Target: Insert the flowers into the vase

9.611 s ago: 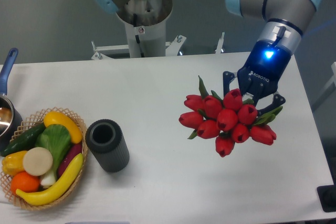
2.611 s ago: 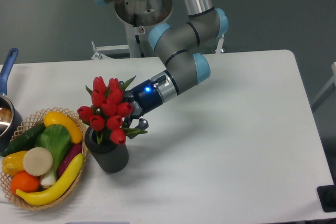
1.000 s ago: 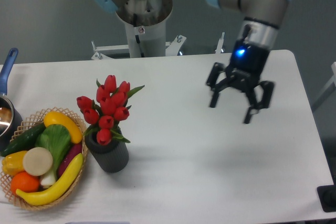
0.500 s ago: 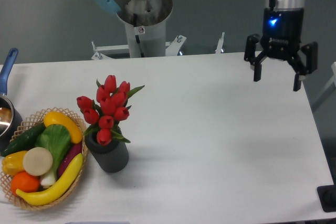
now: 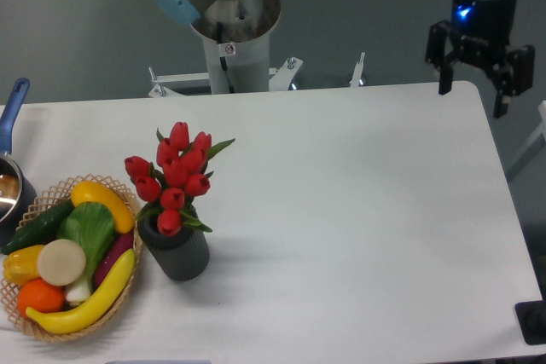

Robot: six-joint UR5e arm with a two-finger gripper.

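Standing now in the vase (image 5: 175,250), the flowers (image 5: 174,177) rise from its hollow top with the red buds leaning a little to the far side, just right of the wicker basket (image 5: 51,279) at the near left of the table (image 5: 358,236). The gripper (image 5: 472,74) has left them and moved up to the far right corner, well apart from the vase, its fingers spread and holding nothing. I judge from this that the insertion is done and the arm is only withdrawing.

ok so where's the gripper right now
The gripper hangs open at the upper right of the camera view, by the table's far right corner, well away from the flowers in the vase.
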